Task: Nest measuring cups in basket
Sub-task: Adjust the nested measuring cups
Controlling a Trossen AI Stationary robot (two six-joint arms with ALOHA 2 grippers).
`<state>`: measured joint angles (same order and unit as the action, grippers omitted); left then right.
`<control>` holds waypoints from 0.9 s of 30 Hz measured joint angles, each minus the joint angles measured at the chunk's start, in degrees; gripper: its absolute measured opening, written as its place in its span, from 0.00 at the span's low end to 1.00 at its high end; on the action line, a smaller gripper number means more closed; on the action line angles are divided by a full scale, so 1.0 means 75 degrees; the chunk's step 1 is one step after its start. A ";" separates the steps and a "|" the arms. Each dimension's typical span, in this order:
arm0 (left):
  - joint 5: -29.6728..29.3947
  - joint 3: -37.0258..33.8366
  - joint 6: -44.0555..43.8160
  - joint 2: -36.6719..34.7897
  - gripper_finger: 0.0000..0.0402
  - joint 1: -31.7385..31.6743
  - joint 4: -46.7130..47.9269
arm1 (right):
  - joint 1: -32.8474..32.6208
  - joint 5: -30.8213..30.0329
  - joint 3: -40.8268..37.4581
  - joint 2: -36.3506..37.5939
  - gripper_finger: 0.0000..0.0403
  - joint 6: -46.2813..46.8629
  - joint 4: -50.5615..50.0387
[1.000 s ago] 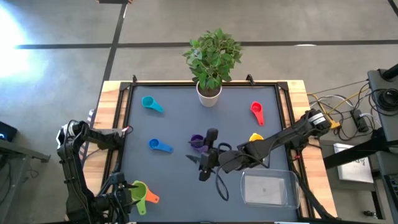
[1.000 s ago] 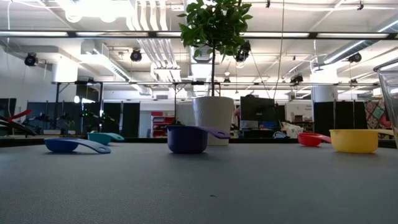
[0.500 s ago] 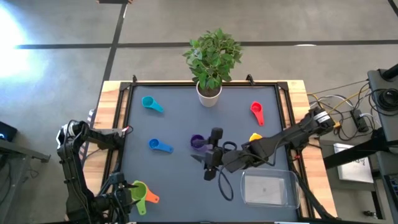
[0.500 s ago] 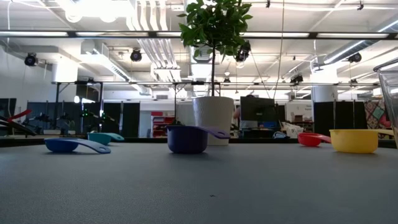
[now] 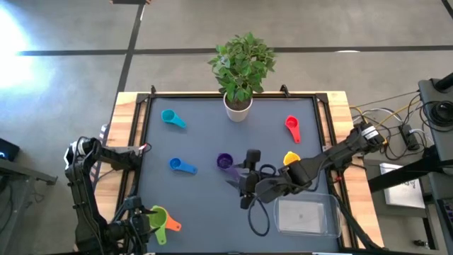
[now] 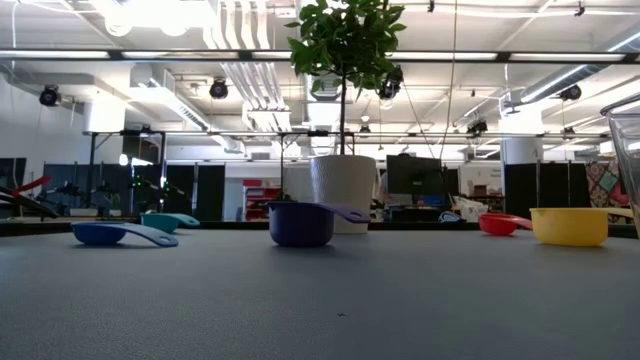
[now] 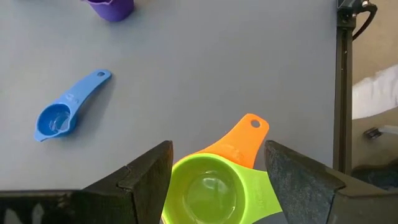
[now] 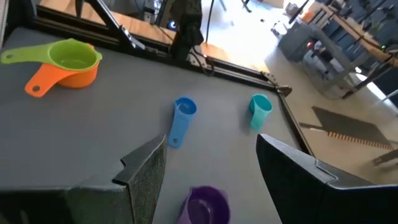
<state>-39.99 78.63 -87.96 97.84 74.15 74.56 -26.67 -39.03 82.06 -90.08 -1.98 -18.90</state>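
**Q:** On the grey table, where do you stand, and why there?

**Me:** My right gripper [image 5: 244, 185] hangs near the table's middle, just beside the purple cup [image 5: 224, 161]. Its jaws are parted and hold nothing. My guess is that they are spread to take that cup by its rim.

**Q:** And your other arm?

**Me:** My left gripper [image 7: 214, 180] waits at the near left corner. Its jaws are wide apart around the green cup [image 7: 208, 193] without clamping it. That cup already sits inside the orange cup [image 7: 244, 138].

**Q:** Where is the basket?

**Me:** The basket [image 5: 306, 216] lies at the near right, clear and with no cup in it. The blue cup [image 5: 181, 166], teal cup [image 5: 171, 117], red cup [image 5: 292, 127] and yellow cup [image 5: 291, 157] lie scattered, apart from one another, beside a potted plant [image 5: 241, 67].
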 joint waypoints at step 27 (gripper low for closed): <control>0.0017 0.0000 0.0236 0.0000 0.58 0.0000 0.0057 | -0.0210 0.0014 -0.0342 -0.0207 0.59 0.1862 -0.1555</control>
<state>-39.86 78.63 -86.19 97.84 74.15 74.99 -28.24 -38.92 79.50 -91.64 11.99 -30.57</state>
